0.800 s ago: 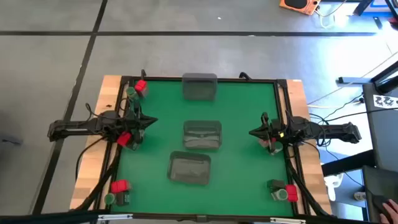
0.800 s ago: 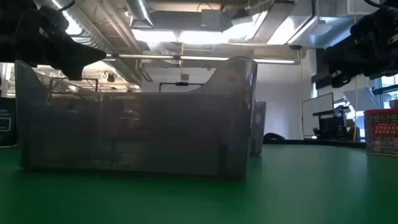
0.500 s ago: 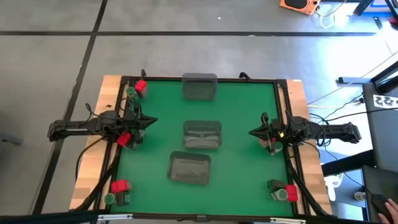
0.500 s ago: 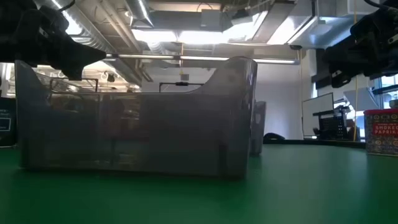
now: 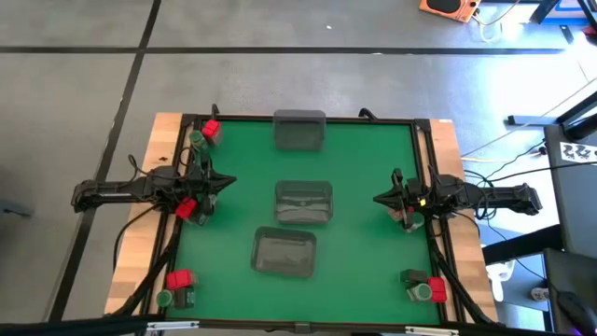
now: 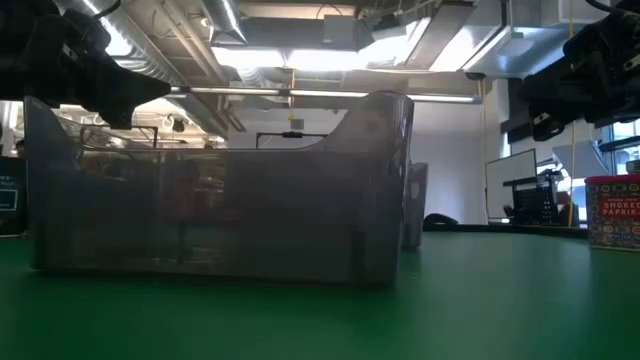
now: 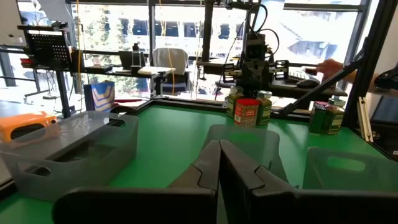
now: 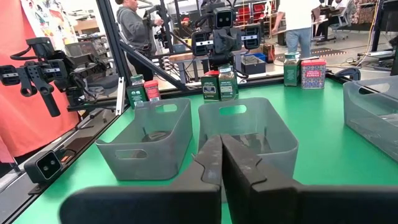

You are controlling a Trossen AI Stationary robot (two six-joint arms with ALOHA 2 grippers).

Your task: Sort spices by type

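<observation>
- The left gripper [image 5: 227, 181] was pressed fully shut with nothing between its fingers [image 7: 208, 168]; it hung over the table's left side, pointing inward toward the middle bin [image 5: 303, 202].
- The right gripper [image 5: 380, 198] was likewise closed tight and empty (its fingers [image 8: 210, 163] met in a seam); it hung over the right side, pointing inward.
- Nearest spice to the left gripper was the red box [image 5: 186, 208], just beside and under the left arm, toward the near edge; a dark block seemed to sit against it, though that was hard to tell.
- Other spices sat in corner clusters: a red box and green jar [image 5: 197, 137] far left; another red box [image 5: 179, 278] near left; a red, green and dark group [image 5: 424, 286] near right.
- Three clear bins lay down the centre line; I judged the left arm better placed for a first pick, needing to open and reach back toward its own base.
</observation>
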